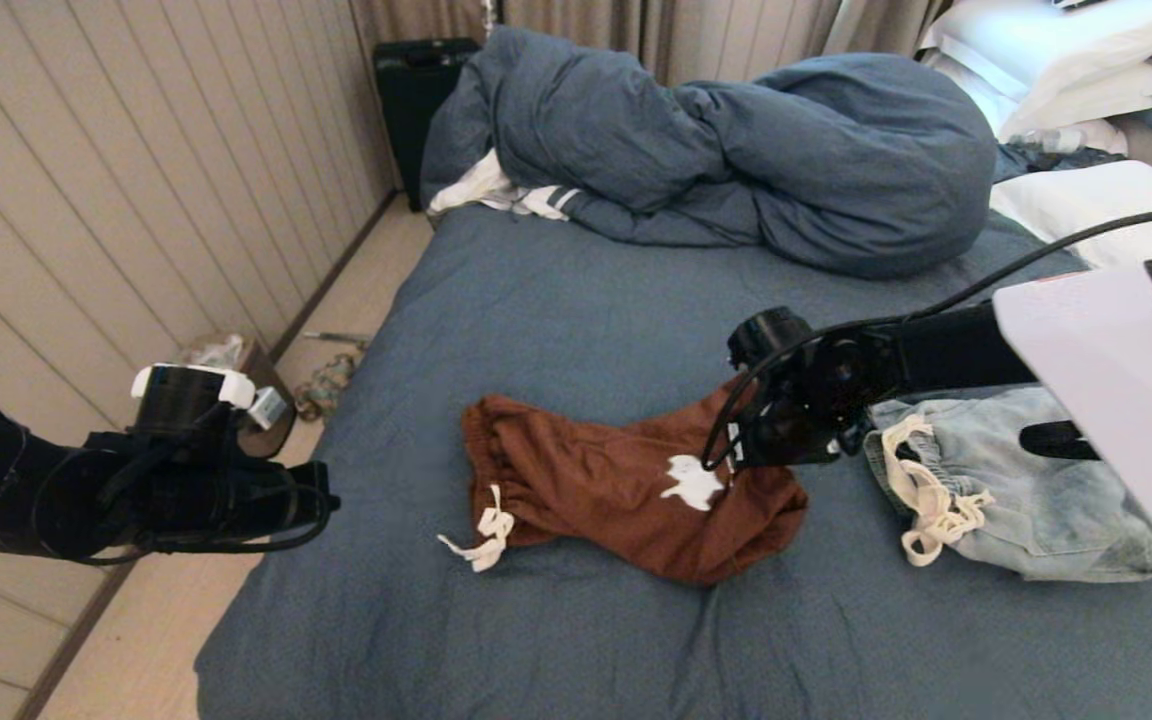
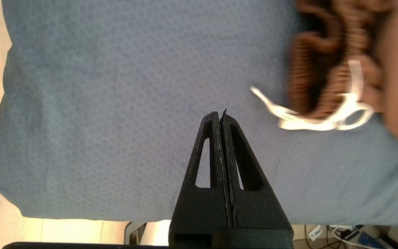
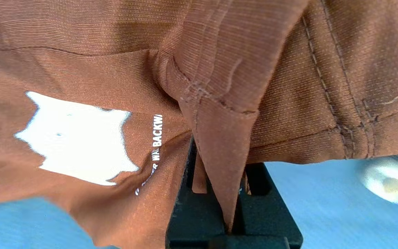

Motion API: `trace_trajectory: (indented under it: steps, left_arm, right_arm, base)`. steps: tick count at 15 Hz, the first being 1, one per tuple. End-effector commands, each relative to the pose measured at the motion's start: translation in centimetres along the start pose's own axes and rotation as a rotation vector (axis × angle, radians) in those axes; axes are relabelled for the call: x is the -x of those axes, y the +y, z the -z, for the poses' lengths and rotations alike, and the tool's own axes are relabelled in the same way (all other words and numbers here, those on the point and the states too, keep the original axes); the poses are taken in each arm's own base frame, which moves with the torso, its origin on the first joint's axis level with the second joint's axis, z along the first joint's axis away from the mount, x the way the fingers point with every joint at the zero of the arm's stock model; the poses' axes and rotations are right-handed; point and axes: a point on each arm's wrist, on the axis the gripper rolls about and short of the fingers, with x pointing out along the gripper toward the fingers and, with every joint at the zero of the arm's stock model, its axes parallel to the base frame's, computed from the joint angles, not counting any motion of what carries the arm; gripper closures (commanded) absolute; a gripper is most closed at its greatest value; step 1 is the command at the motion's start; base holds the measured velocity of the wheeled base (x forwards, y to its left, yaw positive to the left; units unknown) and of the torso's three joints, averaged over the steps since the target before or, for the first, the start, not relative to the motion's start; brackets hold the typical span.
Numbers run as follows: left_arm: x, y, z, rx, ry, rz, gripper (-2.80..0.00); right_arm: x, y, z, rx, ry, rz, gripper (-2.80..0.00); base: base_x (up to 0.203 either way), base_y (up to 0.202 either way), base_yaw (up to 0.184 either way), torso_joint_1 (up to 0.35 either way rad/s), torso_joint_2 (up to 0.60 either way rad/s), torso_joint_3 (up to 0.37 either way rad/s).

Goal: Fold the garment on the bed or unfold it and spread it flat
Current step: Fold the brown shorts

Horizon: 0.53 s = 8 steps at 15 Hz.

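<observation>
Right gripper (image 3: 231,193): fingers closed tight on a pinched fold at the hem of the brown shorts (image 1: 626,485), cloth tenting up from the pinch. Position: over the hem end of the shorts, beside the white printed logo (image 1: 693,483), near the middle of the bed (image 1: 556,300).

Left gripper (image 2: 220,119): fingers pressed fully together, nothing between them. Position: over bare sheet off the bed's left edge, near but apart from the white drawstring (image 2: 318,116) at the waistband.

Brown shorts: crumpled on the slate-blue sheet, waistband toward the left arm, hem end raised slightly under the right gripper.

Step in hand, as judged: lifting or drawing out the hem to spread the garment flat.
- Keep the pinch firm; only a narrow fold held, so slippage likely under a sharp tug.
- Pull away from the waistband, low and steady, to take out wrinkles rather than drag the whole garment.
- Anchor the waistband with the left gripper if the cloth slides.
- Avoid snagging the pale denim shorts (image 1: 1026,490) lying just beside, under the right arm.

Containers: none holding task items. Dark suitcase (image 1: 414,100) upright past the bed's far corner; contents not visible.
</observation>
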Motion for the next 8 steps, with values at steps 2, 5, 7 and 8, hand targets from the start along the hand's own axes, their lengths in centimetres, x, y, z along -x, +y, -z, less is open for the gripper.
trace_trajectory:
  steps: [2,5,7,8]
  left_arm:
    - [-0.2,0.1,0.1,0.003,0.007,-0.001,0.00]
    - [-0.2,0.1,0.2,0.003,0.010,-0.001,0.00]
    - [-0.2,0.1,0.3,0.003,0.012,-0.001,0.00]
    - [-0.2,0.1,0.3,0.003,0.012,-0.001,0.00]
  right_arm:
    - [2.4,-4.4,0.6,-0.062,0.008,0.048,0.00]
    - [3.6,-7.6,1.0,-0.099,-0.004,0.083,0.00]
    - [4.6,-7.7,0.4,-0.087,-0.048,0.076,0.00]
    - [5.0,-7.1,0.1,-0.074,-0.066,0.063,0.00]
  base:
    - [0.000,0.000,0.000,0.000,0.00,0.000]
    - [0.000,0.000,0.000,0.000,0.00,0.000]
    - [0.000,0.000,0.000,0.000,0.00,0.000]
    - [0.000,0.000,0.000,0.000,0.00,0.000]
